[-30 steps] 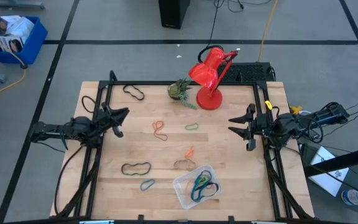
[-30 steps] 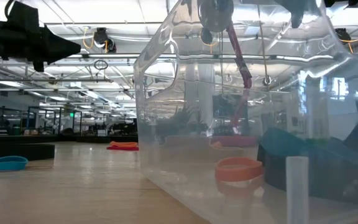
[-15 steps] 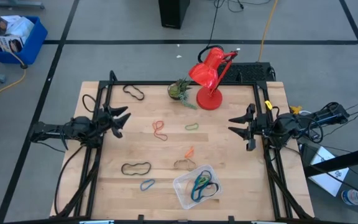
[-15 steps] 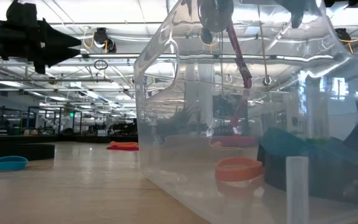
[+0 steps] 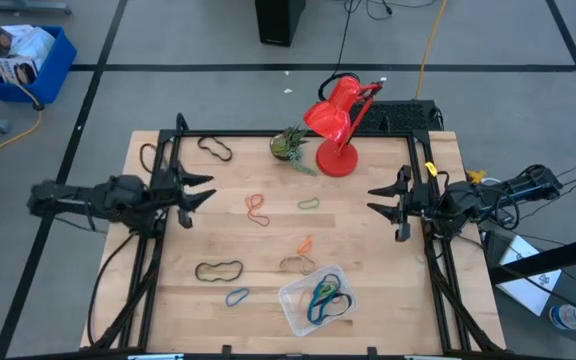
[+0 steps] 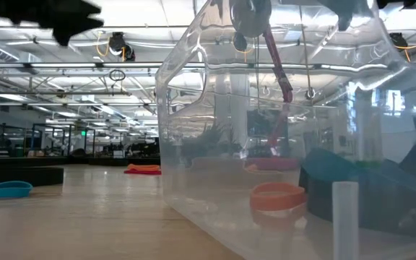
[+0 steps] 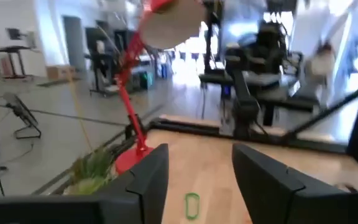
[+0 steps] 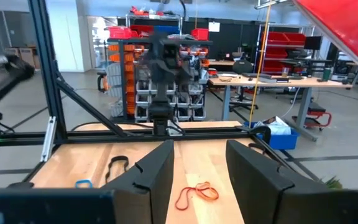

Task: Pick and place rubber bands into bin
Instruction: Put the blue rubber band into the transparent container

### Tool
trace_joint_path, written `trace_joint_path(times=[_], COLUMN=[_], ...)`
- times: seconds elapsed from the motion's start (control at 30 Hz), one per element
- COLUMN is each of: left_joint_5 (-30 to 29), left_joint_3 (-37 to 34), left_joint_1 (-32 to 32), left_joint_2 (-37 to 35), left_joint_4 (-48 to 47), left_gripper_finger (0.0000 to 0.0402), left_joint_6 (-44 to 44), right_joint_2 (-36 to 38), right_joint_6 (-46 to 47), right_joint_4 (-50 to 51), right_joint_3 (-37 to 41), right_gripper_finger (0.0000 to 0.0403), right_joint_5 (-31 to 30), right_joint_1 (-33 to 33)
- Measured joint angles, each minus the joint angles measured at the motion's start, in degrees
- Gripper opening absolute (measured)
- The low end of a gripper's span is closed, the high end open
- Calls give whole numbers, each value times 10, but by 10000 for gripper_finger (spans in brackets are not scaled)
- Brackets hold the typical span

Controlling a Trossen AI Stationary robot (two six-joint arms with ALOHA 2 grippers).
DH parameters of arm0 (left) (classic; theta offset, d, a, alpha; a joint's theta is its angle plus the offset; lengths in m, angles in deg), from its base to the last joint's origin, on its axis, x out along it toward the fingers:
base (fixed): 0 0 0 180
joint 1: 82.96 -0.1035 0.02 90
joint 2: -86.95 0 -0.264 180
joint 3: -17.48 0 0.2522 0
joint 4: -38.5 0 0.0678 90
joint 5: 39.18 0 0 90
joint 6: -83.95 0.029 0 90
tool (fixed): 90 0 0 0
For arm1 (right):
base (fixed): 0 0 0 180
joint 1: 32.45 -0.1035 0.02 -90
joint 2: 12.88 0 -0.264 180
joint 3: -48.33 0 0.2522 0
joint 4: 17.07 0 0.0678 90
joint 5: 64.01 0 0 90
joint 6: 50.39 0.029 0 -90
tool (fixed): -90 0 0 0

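The clear bin (image 5: 313, 300) stands near the table's front edge and holds several rubber bands (image 5: 328, 298), blue, green and black. Loose rubber bands lie flat on the wood: red (image 5: 256, 208), green (image 5: 309, 204), orange (image 5: 304, 244), tan (image 5: 295, 264), black (image 5: 218, 270), blue (image 5: 237, 296), and black ones at the far left (image 5: 215, 148). My left gripper (image 5: 208, 190) hovers open over the table's left side, pointing right; the green band (image 7: 192, 204) shows beyond its fingers. My right gripper (image 5: 373, 200) waits open at the right side, pointing left.
A red desk lamp (image 5: 336, 125) and a small plant (image 5: 290, 145) stand at the table's far edge. Black frame rails (image 5: 158, 250) run along both sides. In the low view the bin's wall (image 6: 280, 144) fills the near foreground.
My left gripper has risen from the table, going up toward the top of the low view. The rubber bands and the bin lie as before.
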Motion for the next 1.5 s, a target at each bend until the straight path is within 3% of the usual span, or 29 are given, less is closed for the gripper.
trace_joint_path(times=[0.13,0.27,0.43,0.53,0.77,1.03,1.5], left_joint_5=[26,27,37,56,87,174,219], left_joint_3=[148,276,377,416,472,475,475], left_joint_1=[34,81,137,165,220,238,238], left_joint_2=[151,289,432,509,653,776,867], left_joint_4=[-101,-246,-394,-437,-455,-460,-436], left_gripper_finger=[164,157,157,156,156,156,156], left_joint_6=[33,-1,-91,-153,-180,-223,-252], right_joint_2=[0,2,6,8,8,9,9], right_joint_6=[1,1,5,13,31,36,36], right_joint_4=[0,0,11,31,92,106,105], right_joint_3=[0,0,0,0,0,0,0], right_gripper_finger=[144,144,144,144,144,144,144], right_joint_5=[0,0,2,4,5,4,5], right_joint_1=[7,10,10,10,10,10,10])
